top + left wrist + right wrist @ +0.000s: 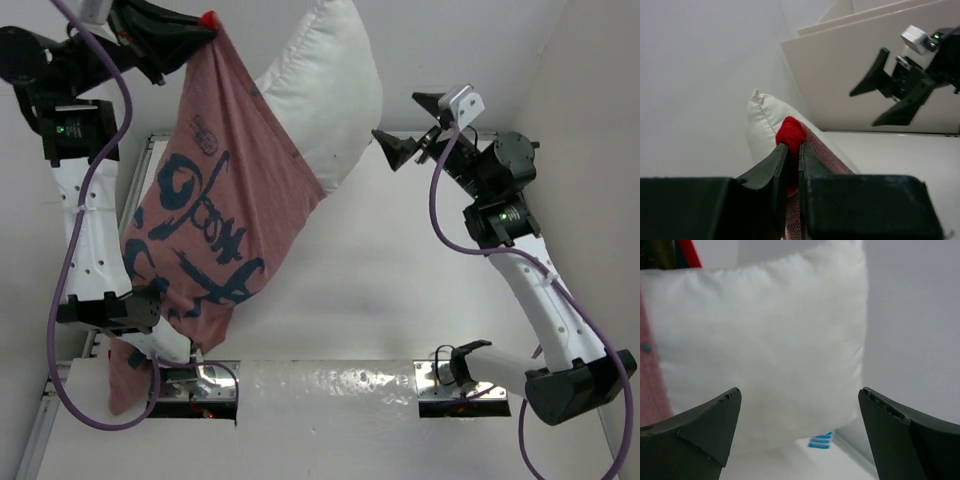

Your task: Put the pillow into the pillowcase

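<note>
The pillowcase (215, 200) hangs inside out, pale pink with dark lettering, from its red corner at the top left. My left gripper (208, 25) is shut on that corner, seen in the left wrist view as a red fabric bunch (790, 134) between the closed left gripper (792, 147). The white pillow (330, 90) sits partly inside the pillowcase, its upper part sticking out to the right. My right gripper (395, 115) stands wide open just right of the pillow, holding nothing. In the right wrist view the pillow (770, 330) fills the space beyond the right gripper (800, 392), with its blue tag (820, 440) at the lower edge.
The white table (400, 280) lies below, with a metal frame edge (45, 420) on the left and a shiny plate strip (330, 385) along the front between the arm bases. A white wall panel (840, 60) stands behind the table.
</note>
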Controlling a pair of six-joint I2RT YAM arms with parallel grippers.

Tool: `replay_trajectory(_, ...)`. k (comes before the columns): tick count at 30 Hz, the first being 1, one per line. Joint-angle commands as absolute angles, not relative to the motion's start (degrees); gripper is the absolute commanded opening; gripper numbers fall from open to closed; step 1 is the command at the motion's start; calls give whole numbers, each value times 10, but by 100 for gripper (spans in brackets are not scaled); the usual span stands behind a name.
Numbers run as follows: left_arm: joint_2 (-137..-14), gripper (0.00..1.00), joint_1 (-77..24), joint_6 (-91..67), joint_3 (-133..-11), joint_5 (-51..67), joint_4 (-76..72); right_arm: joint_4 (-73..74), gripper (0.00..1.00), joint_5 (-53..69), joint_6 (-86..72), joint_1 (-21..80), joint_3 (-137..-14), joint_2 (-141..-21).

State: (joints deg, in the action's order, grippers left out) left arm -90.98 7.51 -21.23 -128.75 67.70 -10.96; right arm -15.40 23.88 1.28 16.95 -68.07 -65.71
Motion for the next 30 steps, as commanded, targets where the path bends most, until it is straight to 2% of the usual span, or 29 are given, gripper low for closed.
replay_trajectory(1, -889, 0, 13, -121, -1292, 625, -77, -82, 99, 170, 106, 164, -759, -716)
replay_trajectory(7, -892, 0, -66, -92, -1259, 618, -29, -122, 99, 144, 14, 151, -987, -916)
replay_trajectory(10, -892, 0, -83, -75, -1248, 608, -15, -137, 99, 114, -53, 145, -1073, -978)
replay_trajectory(14, -899, 0, -92, -65, -1244, 605, -8, -134, 99, 119, -105, 145, -1113, -1040)
replay_trajectory(18, -905, 0, -96, -60, -1244, 605, -2, -154, 99, 138, -141, 145, -1058, -1041)
replay_trajectory(19, -906, 0, -96, -61, -1243, 605, -1, -154, 93, 143, -155, 145, -1050, -1041)
replay_trajectory(20, -906, 0, -96, -61, -1244, 605, -1, -149, 83, 165, -163, 144, -1042, -1042)
replay_trajectory(21, -909, 0, -96, -60, -1244, 602, -1, -150, 56, 179, -171, 144, -1024, -1043)
replay_trajectory(23, -911, 0, -96, -62, -1243, 594, -1, -169, 10, 224, -202, 145, -1002, -1042)
replay_trajectory(24, -916, 0, -96, -61, -1244, 591, -1, -184, 0, 232, -220, 148, -969, -1033)
replay_trajectory(28, -928, 0, -95, -54, -1245, 576, 35, -286, 0, 249, -251, 169, -851, -978)
replay_trajectory(29, -930, 0, -95, -55, -1245, 572, 35, -287, 9, 245, -244, 172, -837, -966)
replay_trajectory(30, -934, 0, -95, -58, -1247, 570, 31, -279, 31, 246, -237, 175, -827, -949)
